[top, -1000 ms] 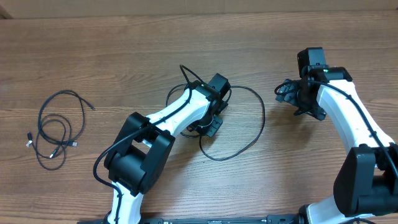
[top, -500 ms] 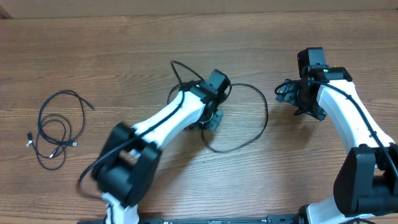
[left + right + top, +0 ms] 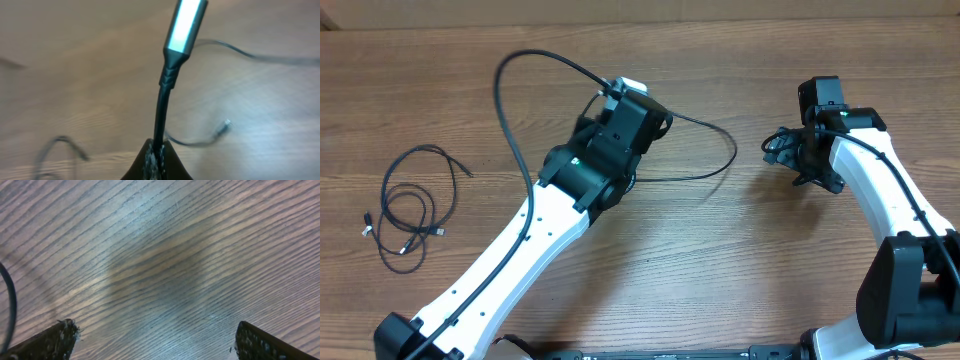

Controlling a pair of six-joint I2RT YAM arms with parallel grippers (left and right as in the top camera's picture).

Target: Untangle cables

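Stretched out across the bench (image 3: 800,60) now, the left arm (image 3: 520,250) has swung up and away from its folded pose of a second ago, dragging one cord end with it, while the right arm (image 3: 880,190) has not shifted at all. Its pull has reshaped the long cable (image 3: 500,90): the loop that lay around the gripper before now sweeps out to the right and curls back beneath the arm's wrist. Well apart from it, at the left side of the bench, the coiled cable (image 3: 410,210) lies where it lay earlier, touching nothing else but wound in a few loose loops over itself. The left gripper (image 3: 156,150) is pinched narrow on the long cable just below its silver plug (image 3: 185,25), which stands up above the fingers. The right gripper (image 3: 155,327) gapes wide with only bare wood between its fingers. A small plug tip (image 3: 223,128) rests on the bench below the held end; which cord it belongs to I cannot tell. By my reading the two cords are already parted, and what is left is laying the held one down straight and perhaps opening the left coil.
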